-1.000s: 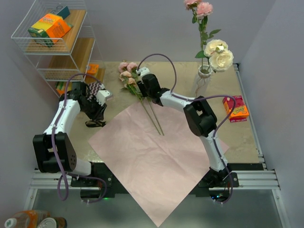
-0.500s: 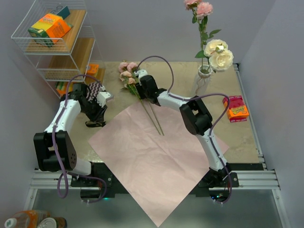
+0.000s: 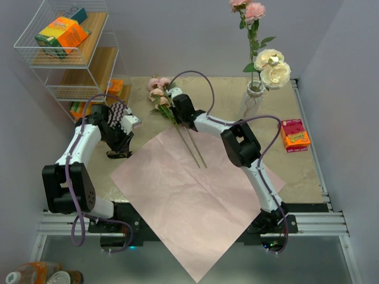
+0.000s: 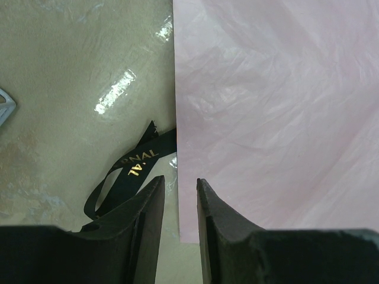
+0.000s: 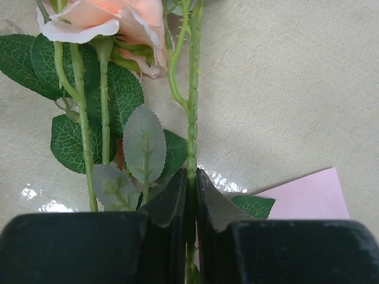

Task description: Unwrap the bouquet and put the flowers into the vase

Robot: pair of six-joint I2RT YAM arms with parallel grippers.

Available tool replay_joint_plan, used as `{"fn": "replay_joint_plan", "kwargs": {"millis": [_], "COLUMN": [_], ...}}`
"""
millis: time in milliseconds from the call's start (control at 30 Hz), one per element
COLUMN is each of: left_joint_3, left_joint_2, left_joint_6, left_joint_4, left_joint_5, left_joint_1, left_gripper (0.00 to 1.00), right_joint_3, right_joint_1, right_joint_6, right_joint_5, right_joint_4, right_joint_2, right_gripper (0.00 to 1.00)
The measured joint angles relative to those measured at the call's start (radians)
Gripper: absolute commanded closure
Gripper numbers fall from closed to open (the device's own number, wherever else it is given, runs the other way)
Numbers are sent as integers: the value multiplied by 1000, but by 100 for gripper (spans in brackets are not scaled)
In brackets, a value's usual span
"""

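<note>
Much of the beige, glossy table (image 3: pixel 299 171) lies under a flat lilac paper (image 3: pixel 189 201), set like a diamond with its near corner hanging past the table edge. Pale grey walls (image 3: pixel 177 35) close the space in. A wire shelf (image 3: pixel 65 53) with boxes stands at far left, and a red-orange box (image 3: pixel 294 135) lies at right. The vase (image 3: pixel 253 100), far right, holds several roses (image 3: pixel 272 66). More flowers (image 3: pixel 159 92) lie on the table beyond the paper, and the right gripper (image 5: pixel 189 173) pinches one stem (image 5: pixel 192 106). The left gripper (image 4: pixel 180 180), jaws a little apart, hangs over the paper's edge beside a black ribbon (image 4: pixel 139 160).
</note>
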Motion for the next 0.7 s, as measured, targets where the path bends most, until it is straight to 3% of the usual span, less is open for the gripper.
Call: {"fn": "replay_joint_plan", "kwargs": {"millis": [300,567,700], "left_joint_3": [0,0,0], "left_joint_2": [-3,-56,-67], "left_joint_6": [0,2,7], "left_joint_4": [-1,-5,-7], "left_joint_5": [0,0,1], "left_joint_1": [0,0,0], "left_gripper": [67,67,67], "right_joint_3": [-50,-74,-207], "right_joint_1": [-3,-3,-3], "right_joint_6": [-18,-87,-163], "right_joint_5": [14,43,50], "right_joint_4": [-16,58,183], "right_joint_2": [-157,-480,-687], "right_gripper": [100,100,100]}}
